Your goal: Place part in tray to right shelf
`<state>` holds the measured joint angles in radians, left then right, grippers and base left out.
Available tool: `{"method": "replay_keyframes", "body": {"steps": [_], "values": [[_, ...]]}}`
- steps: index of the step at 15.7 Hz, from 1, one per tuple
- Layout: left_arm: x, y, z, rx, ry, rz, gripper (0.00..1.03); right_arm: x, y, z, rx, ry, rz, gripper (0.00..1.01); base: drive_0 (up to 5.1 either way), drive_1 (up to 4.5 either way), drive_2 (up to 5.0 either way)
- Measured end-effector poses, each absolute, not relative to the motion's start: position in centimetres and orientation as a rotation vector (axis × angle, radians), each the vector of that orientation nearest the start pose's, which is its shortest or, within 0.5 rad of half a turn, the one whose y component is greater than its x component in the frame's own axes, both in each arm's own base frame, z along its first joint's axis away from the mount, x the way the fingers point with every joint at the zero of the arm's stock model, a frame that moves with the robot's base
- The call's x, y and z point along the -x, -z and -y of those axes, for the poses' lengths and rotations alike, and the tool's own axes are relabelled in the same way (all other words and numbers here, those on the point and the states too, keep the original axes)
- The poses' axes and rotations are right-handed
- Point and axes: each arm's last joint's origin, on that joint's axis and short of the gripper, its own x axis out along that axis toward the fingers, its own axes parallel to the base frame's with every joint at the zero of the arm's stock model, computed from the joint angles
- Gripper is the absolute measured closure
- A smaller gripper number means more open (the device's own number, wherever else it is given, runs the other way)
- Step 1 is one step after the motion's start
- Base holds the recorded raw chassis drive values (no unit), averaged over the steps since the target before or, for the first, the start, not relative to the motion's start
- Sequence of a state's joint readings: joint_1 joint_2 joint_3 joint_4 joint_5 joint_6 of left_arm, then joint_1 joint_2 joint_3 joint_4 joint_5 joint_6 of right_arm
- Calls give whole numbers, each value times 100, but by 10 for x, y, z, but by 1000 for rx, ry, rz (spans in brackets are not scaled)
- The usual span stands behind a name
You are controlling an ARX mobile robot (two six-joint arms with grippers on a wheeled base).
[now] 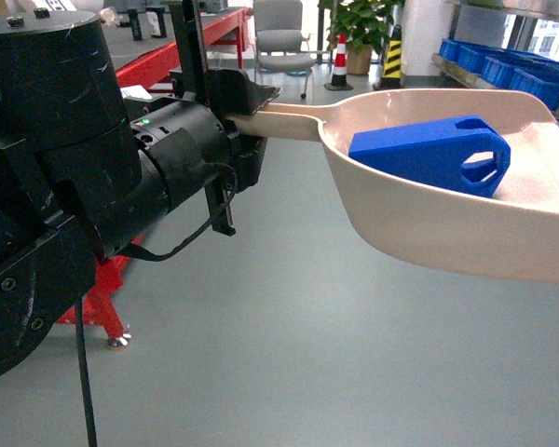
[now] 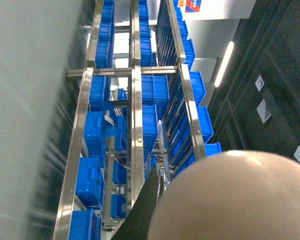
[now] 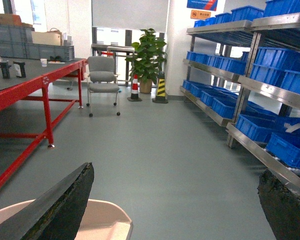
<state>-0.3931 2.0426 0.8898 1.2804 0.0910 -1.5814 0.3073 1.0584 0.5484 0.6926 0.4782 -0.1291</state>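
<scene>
Head view, long handle of the beige plastic dustpan-shaped tray [image 1: 503,223] is clamped by the left gripper [image 1: 252,116], small bright-blue wedge-shaped part [image 1: 433,152] is carried in the scoop beyond it, in the right wrist view the right gripper [image 3: 175,210] is seen spread open, stainless-steel shelf [image 3: 262,95] on the right.

A matte black cylindrical left arm housing [image 1: 84,158] is seen, scuffed, with recessed screws, a green indicator light [image 1: 145,121] and a thin black cable [image 1: 182,244] looped behind the gripper.

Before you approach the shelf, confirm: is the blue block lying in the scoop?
Yes, the blue block lies inside the beige scoop, which is held up above the floor.
</scene>
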Motion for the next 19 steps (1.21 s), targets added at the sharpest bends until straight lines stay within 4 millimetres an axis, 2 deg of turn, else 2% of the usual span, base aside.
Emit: {"method": "replay_keyframes", "body": {"steps": [19], "values": [[-359, -151, 152, 1565, 477, -281, 90, -219, -283, -55, 59, 182, 155, 3, -2, 431, -435]]}}
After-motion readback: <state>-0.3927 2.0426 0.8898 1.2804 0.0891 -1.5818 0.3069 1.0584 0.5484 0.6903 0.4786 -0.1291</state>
